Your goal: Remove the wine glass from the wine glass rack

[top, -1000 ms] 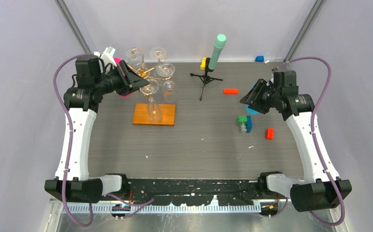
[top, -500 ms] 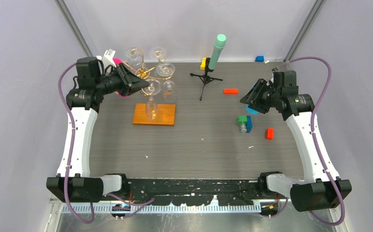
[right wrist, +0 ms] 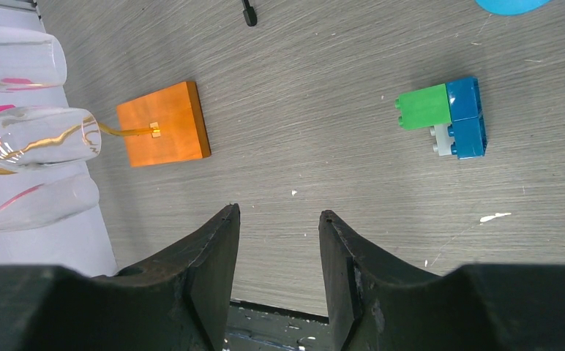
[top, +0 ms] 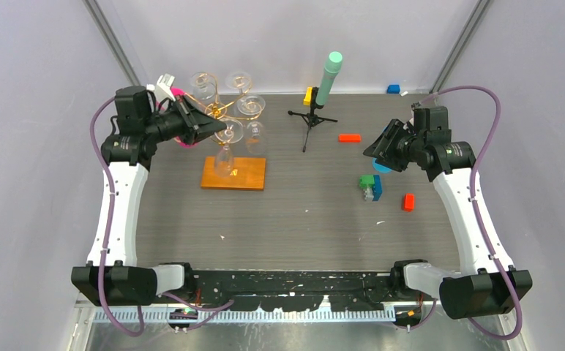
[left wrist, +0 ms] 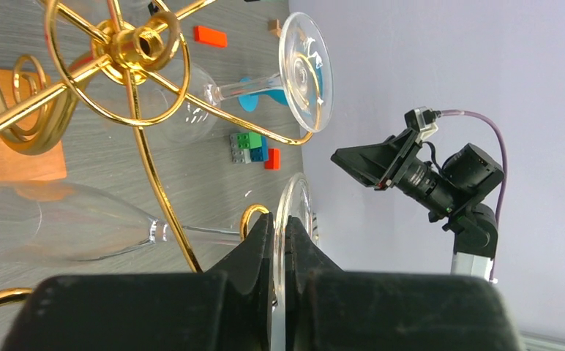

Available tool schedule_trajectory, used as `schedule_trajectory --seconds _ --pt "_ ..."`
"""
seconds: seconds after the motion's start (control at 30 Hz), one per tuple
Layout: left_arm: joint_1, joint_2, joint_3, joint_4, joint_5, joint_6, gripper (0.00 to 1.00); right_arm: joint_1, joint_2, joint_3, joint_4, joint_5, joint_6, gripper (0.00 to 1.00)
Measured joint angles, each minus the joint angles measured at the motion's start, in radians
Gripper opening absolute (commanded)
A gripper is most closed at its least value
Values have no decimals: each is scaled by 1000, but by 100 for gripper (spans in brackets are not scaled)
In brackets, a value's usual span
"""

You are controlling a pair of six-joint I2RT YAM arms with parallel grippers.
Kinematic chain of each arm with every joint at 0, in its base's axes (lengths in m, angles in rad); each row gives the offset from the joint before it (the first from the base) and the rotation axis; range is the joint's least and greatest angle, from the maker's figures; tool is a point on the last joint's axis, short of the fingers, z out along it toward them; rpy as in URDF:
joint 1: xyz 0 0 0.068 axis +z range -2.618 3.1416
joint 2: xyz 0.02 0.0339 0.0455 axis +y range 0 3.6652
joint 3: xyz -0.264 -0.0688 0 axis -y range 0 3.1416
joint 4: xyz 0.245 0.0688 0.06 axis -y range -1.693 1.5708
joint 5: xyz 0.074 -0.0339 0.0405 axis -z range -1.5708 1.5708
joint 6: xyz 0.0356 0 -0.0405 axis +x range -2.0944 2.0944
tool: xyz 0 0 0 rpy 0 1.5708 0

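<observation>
The wine glass rack is a gold scroll stand on an orange-brown wooden base, at the back left. Several wine glasses hang on it. My left gripper is shut on the flat foot of one wine glass, whose bowl hangs over the base. In the left wrist view the jaws pinch the foot edge-on beside a gold hook; the stem and bowl lie to the left, under the rack's hub. My right gripper is open and empty above the table, as the right wrist view shows.
A black tripod with a mint-green cylinder stands right of the rack. A green and blue block stack, red blocks, a cyan disc and a yellow block lie around the right half.
The left gripper has shifted slightly, and the held glass's bowl has swung a little left over the base. The right arm has not moved.
</observation>
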Motion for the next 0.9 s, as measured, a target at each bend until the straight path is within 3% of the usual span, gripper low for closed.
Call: schedule_trajectory --seconds 0.63,0.9 --pt "60 -69 -18 104 110 -178 0 0 0 12 -8 0 -1 50" --pt "60 -77 -10 50 103 -134 0 0 -9 13 -7 -9 -2 62"
